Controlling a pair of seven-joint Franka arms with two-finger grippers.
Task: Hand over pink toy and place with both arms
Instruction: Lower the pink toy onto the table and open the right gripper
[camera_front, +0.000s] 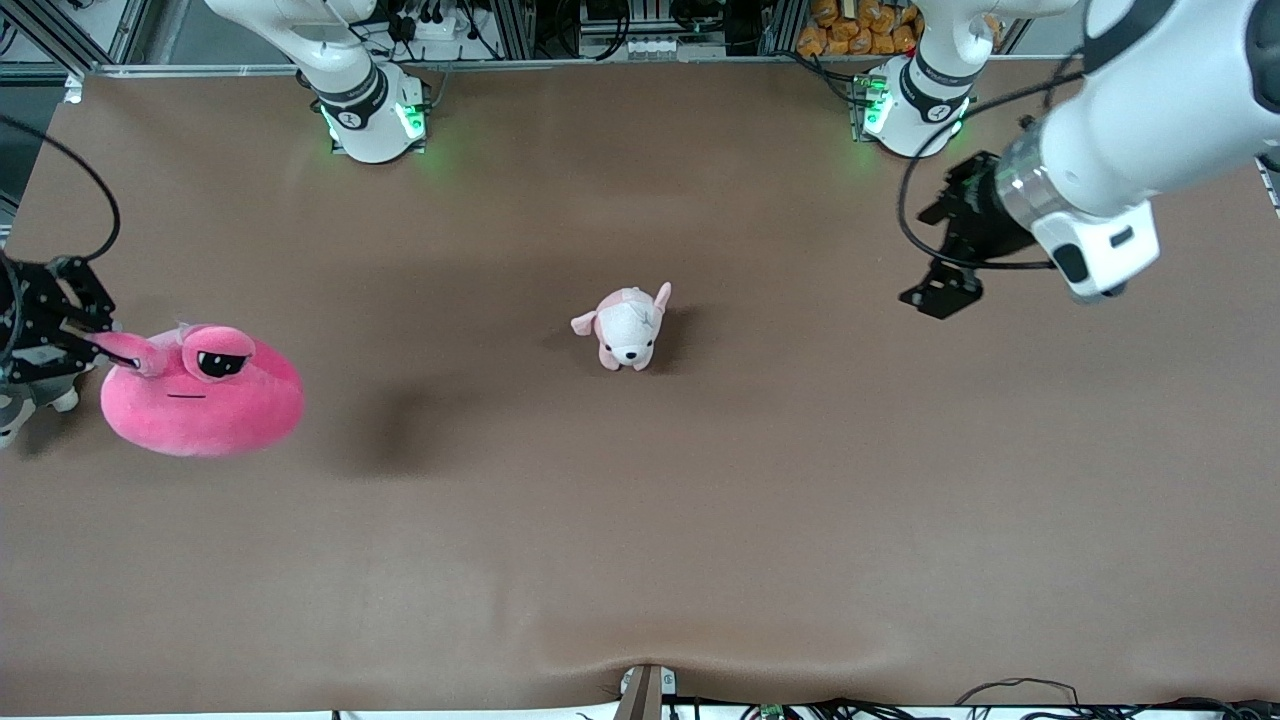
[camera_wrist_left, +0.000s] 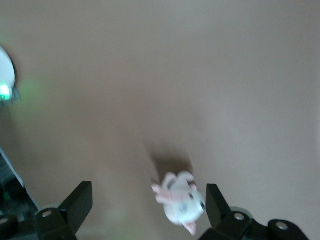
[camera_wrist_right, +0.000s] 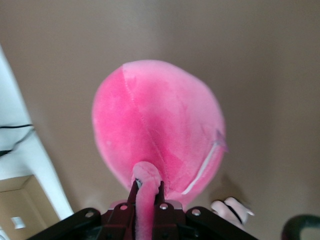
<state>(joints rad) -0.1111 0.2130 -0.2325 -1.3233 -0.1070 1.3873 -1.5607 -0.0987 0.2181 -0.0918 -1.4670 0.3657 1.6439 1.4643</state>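
The pink toy (camera_front: 205, 395) is a hot-pink round plush with sleepy black eyes. It hangs above the table at the right arm's end and casts a shadow on the mat beside it. My right gripper (camera_front: 100, 342) is shut on a pink stalk at the toy's top. In the right wrist view the toy (camera_wrist_right: 160, 125) hangs below the closed fingers of the right gripper (camera_wrist_right: 148, 187). My left gripper (camera_front: 928, 258) is open and empty, up in the air over the left arm's end of the table. In the left wrist view the left gripper (camera_wrist_left: 147, 200) has its jaws wide apart.
A small pale pink-and-white puppy plush (camera_front: 628, 328) stands mid-table; it also shows in the left wrist view (camera_wrist_left: 180, 202). A grey-and-white plush (camera_front: 25, 402) lies partly hidden under the right gripper at the table's edge. The brown mat (camera_front: 700, 520) covers the table.
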